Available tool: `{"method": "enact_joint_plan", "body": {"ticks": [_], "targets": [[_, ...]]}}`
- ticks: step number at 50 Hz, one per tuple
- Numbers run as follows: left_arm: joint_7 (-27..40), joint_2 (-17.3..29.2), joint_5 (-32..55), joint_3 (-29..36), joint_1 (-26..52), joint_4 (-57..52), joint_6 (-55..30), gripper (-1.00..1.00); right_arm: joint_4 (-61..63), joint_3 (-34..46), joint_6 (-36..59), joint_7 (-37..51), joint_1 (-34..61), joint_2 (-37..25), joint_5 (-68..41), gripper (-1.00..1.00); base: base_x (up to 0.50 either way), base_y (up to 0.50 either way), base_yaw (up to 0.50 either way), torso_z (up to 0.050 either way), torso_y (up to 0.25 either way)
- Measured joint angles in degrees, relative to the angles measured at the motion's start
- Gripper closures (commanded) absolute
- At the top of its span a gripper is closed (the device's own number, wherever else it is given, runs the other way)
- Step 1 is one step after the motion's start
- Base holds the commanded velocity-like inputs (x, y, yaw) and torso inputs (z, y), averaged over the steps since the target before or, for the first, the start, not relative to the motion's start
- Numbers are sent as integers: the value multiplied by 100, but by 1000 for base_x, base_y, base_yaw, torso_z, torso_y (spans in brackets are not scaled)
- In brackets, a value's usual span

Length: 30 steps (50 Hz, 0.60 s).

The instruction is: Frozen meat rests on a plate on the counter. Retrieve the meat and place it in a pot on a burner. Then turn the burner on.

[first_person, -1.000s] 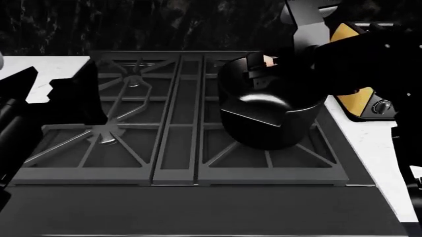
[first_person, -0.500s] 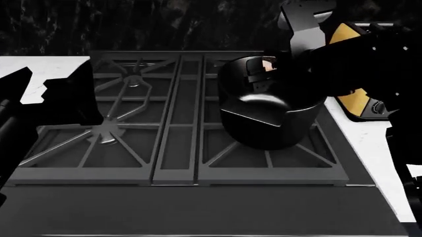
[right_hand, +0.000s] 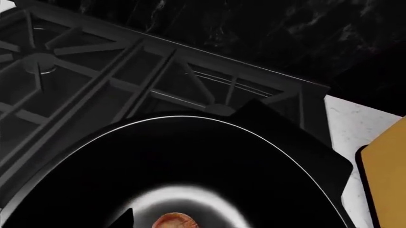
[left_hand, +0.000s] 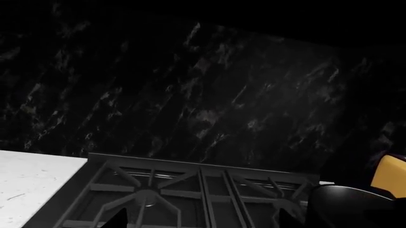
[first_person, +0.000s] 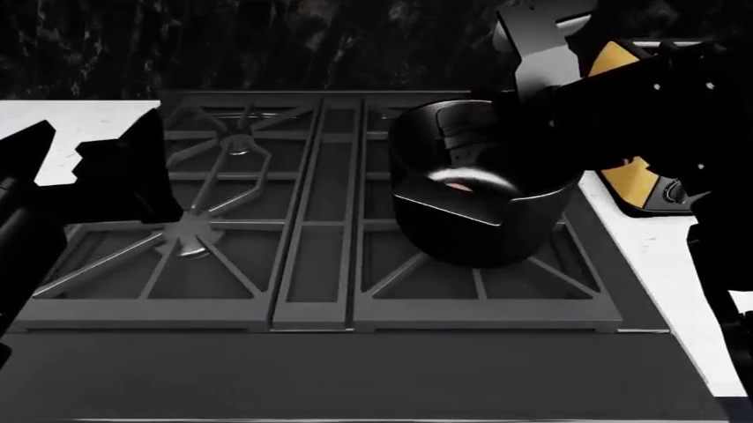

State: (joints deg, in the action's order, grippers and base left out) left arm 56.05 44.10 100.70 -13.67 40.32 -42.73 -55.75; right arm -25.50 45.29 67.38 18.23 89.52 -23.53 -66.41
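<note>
The glossy black pot (first_person: 482,216) stands on the right-hand burner's grate (first_person: 394,269) of the stove. The frozen meat (right_hand: 174,222), a small reddish-brown lump, lies loose on the pot's bottom; the head view shows it as a reddish spot (first_person: 459,187). My right gripper (first_person: 461,132) hangs open over the pot's mouth with nothing between its fingers; one fingertip (right_hand: 125,221) shows beside the meat. My left gripper (first_person: 80,157) is open and empty, over the stove's left edge, with its fingertips (left_hand: 117,222) wide apart. The plate is out of view.
White counter (first_person: 665,256) runs right of the stove and also left of it (left_hand: 32,185). A yellow and black object (first_person: 641,172) sits on the right counter behind my right arm. Left-hand burners (first_person: 194,242) lie under grates. A dark marbled wall (left_hand: 203,95) backs the stove.
The meat has left my right gripper's fingers and dropped to the pot's bottom. The right gripper has stayed over the pot. The left gripper shifted slightly to the left a second ago, then held still.
</note>
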Motion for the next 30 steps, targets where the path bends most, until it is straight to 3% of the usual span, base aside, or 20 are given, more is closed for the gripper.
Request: {"method": "enact_joint_plan", "body": {"ticks": [14, 30], "targets": [[92, 65, 108, 27, 59, -30, 45, -100, 219, -5, 5, 74, 44, -78, -9, -100, 0, 0, 0, 0, 0], [467, 223, 534, 199, 357, -147, 157, -100, 1211, -456, 99, 790, 10, -369, -446, -100, 0, 0, 0, 0, 0]]}}
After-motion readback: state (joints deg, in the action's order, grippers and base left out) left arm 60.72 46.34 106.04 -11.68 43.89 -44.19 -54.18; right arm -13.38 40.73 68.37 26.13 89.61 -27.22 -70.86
